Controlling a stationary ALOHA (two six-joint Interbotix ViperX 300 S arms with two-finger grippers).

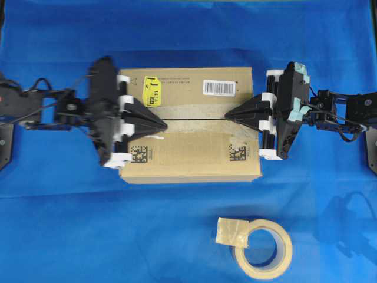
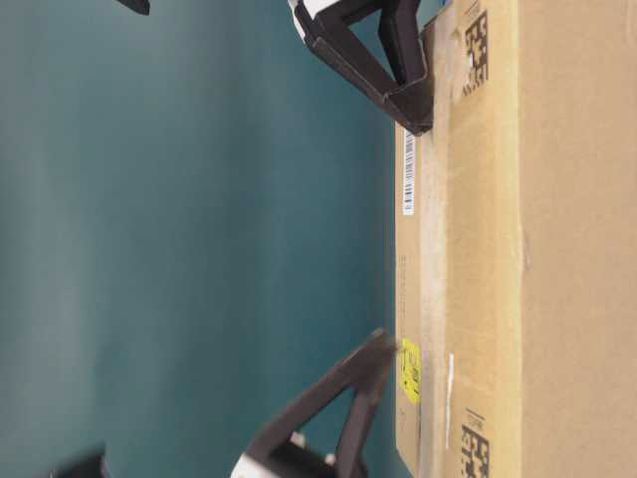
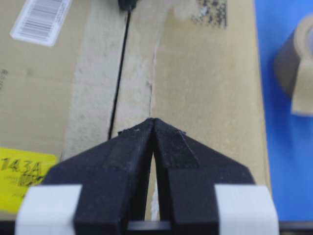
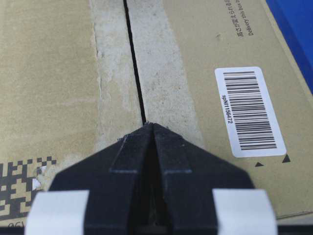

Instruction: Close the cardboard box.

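The cardboard box (image 1: pixel 191 124) lay on the blue tabletop (image 1: pixel 70 236) between the 2 arms, its 2 long top flaps down and meeting along a thin dark seam (image 4: pixel 134 63) that ran from one hand to the other.

To finish the step well, I judged that each hand should press straight down beside the seam rather than into it, keep both flaps level with each other, and lift off vertically so neither flap sprang up or dragged sideways. Even pressure from both ends would matter, since a push on only 1 end could let the far end rise.

The left hand (image 1: pixel 160 122) had its fingers pinched together to a point, gripping nothing, the tip resting on or just above the worn tape strip (image 3: pixel 93 93) right at the seam; the yellow sticker (image 3: pixel 22 171) sat just off to its left, the tape roll (image 3: pixel 296 73) well off to its right. The right hand (image 1: pixel 231 114) was likewise drawn narrow and empty, its tip at the seam's opposite end, with the barcode label (image 4: pixel 249 110) near its right and a black square code (image 4: pixel 22 188) just at its left. Whether either tip truly touched the cardboard I could not tell.
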